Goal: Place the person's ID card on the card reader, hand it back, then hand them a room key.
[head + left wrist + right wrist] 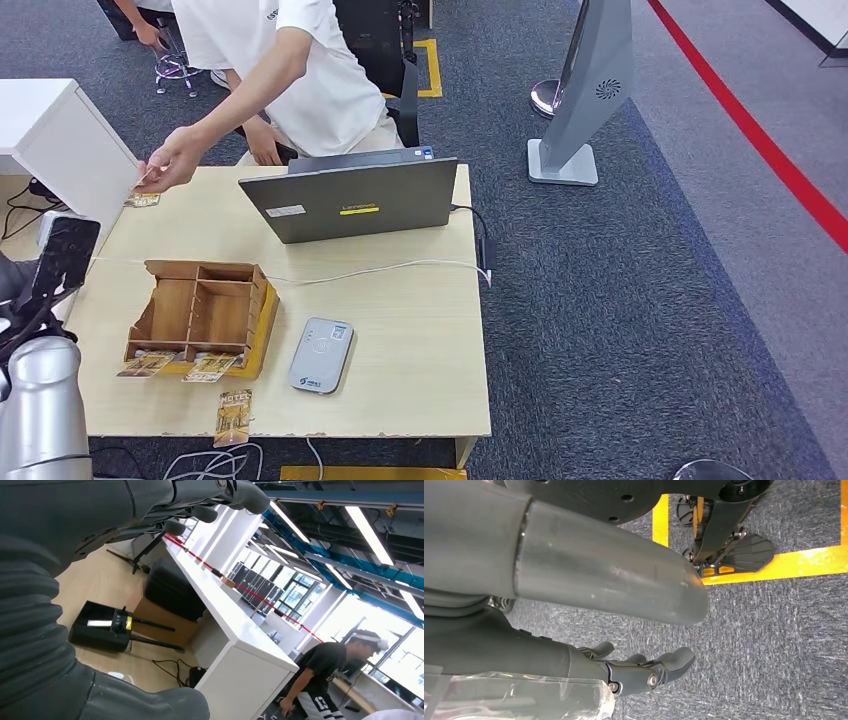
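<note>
A: ID card (143, 200)? It is at the far left corner of the wooden table (420, 330), at the person's hand, whose fingertips touch or nearly touch its edge; I cannot tell which.

B: And the card reader (321, 355)?

A: Grey, flat, near the front edge of the table, just beside the wooden organizer (200, 315) on its right. It is well apart from the card.

B: What sits between them?

A: The organizer with its open compartments, and a white cable (380, 268) that runs across the table from the left edge toward the right edge. Behind it stands an open laptop (350, 200), its lid back facing the robot. Two room key cards (180, 365) lie at the organizer's front lip, and a third card (233, 415) lies near the front edge, partly overhanging it.

B: Anything beyond the table?

A: The person in a white shirt (300, 70) leans in from the far side. A white cabinet (50, 135) stands at the left, a grey stand (585, 90) on the carpet at the right.

B: The left hand (200, 502)?

A: Raised beside the table's left edge; the dark wrist and silver forearm show in the head view. In the left wrist view its fingers are loosely curled and apart, holding nothing.

B: The right hand (644, 672)?

A: It hangs low over grey carpet with yellow floor tape (774, 565). Its fingers are gently bent and apart, with nothing in them.
</note>
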Controlling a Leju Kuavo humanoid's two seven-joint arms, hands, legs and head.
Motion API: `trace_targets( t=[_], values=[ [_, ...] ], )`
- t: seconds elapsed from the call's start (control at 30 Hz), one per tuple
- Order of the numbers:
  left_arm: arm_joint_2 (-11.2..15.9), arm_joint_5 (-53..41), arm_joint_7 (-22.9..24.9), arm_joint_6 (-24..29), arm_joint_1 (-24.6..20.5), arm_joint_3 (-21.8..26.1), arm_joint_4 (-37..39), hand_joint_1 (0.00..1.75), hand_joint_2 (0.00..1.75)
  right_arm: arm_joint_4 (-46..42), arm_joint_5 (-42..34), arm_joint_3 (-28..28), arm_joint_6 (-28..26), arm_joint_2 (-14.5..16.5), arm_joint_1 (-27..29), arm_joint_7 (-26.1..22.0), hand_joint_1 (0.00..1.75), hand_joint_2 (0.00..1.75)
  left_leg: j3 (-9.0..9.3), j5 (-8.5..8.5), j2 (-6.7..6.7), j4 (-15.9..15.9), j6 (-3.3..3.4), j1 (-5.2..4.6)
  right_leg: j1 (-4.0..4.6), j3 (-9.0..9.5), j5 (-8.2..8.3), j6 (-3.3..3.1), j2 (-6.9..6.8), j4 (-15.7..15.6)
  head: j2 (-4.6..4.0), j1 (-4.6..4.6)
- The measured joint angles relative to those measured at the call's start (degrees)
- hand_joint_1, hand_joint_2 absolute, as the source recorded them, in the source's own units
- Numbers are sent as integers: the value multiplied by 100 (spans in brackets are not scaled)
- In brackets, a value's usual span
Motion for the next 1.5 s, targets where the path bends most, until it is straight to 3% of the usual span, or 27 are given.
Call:
trace_targets(
  t=[0.27,0.4,0.73,0.93,1.3,1.4,1.5],
  values=[
    [494,-1050,619,-65,-748,-408,835,0,175,9,216,1,72,0,-5,17,0,0,0,2,2,0,-1,0,0,0,2,-2,3,1,0,-1],
    [745,-1567,931,-91,-1126,-596,1264,175,175,20,332,1,86,0,-16,37,0,0,0,3,4,0,-2,0,0,-1,2,-2,6,3,0,-1],
    [1359,-2787,1634,-174,-1955,-1019,2288,175,175,52,674,0,167,0,-38,104,0,0,0,5,6,0,-4,2,1,-3,3,-4,11,6,0,-1],
    [1549,-3107,1830,-235,-2218,-1206,2672,175,175,54,799,-2,174,0,-54,114,0,0,0,5,6,0,-4,2,1,-3,3,-5,12,6,0,0],
    [1571,-3061,1731,-117,-2241,-1384,2788,175,175,54,846,-25,149,0,-65,121,0,0,0,5,6,1,-4,2,1,-3,4,-5,12,6,0,-1],
    [1493,-2976,1587,123,-2024,-1428,2532,175,175,55,858,-47,111,0,-66,147,0,0,1,5,6,1,-4,1,0,-3,4,-5,12,5,0,-1],
    [1265,-2964,1492,293,-1527,-1522,1804,175,175,56,854,-102,33,0,-72,198,0,0,1,5,3,1,-4,-1,-2,-2,3,-5,9,4,0,-2]
  ],
)
